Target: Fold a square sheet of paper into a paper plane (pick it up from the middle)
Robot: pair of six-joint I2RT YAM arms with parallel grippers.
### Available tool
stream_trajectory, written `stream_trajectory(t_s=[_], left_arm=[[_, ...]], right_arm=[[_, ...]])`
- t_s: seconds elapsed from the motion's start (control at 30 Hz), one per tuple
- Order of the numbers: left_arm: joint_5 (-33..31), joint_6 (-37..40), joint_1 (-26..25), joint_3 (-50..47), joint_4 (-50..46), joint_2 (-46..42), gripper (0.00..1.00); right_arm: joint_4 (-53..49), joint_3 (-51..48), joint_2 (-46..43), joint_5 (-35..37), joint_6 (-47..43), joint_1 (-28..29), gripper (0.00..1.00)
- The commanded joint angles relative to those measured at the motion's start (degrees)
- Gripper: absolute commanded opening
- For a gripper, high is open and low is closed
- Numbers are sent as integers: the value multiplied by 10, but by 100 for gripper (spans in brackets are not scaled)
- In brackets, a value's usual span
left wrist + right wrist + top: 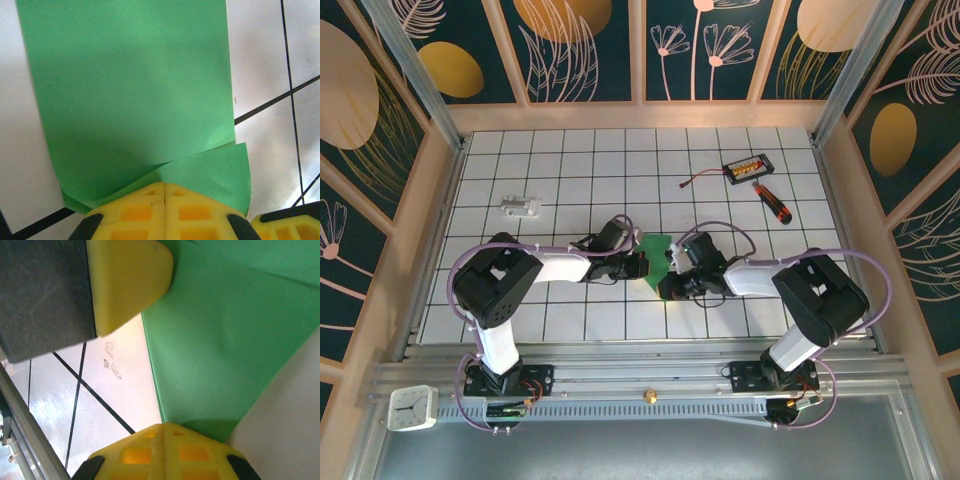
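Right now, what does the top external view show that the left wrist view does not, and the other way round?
Top external adds the wider scene: the screwdriver and small black box at far right, a white part on the left, a clock by the left base. Left wrist adds close detail: the left tool shut, its tips at the edge of the square sheet of paper, where a folded flap overlaps it. Both share that sheet and the tiled table.
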Motion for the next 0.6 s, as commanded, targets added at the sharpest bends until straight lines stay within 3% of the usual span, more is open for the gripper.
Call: stream_trajectory(t_s=[0.0,0.37,0.57], left_arm=[[-46,16,9,-2,-63,23,0],[-46,16,8,-3,-63,27,0],[-42,15,8,-1,-62,28,0]], right_arm=[[-122,-43,-9,24,16,17,0],[-156,-27,-90,27,19,15,0],[-104,22,-102,-14,24,4,0]])
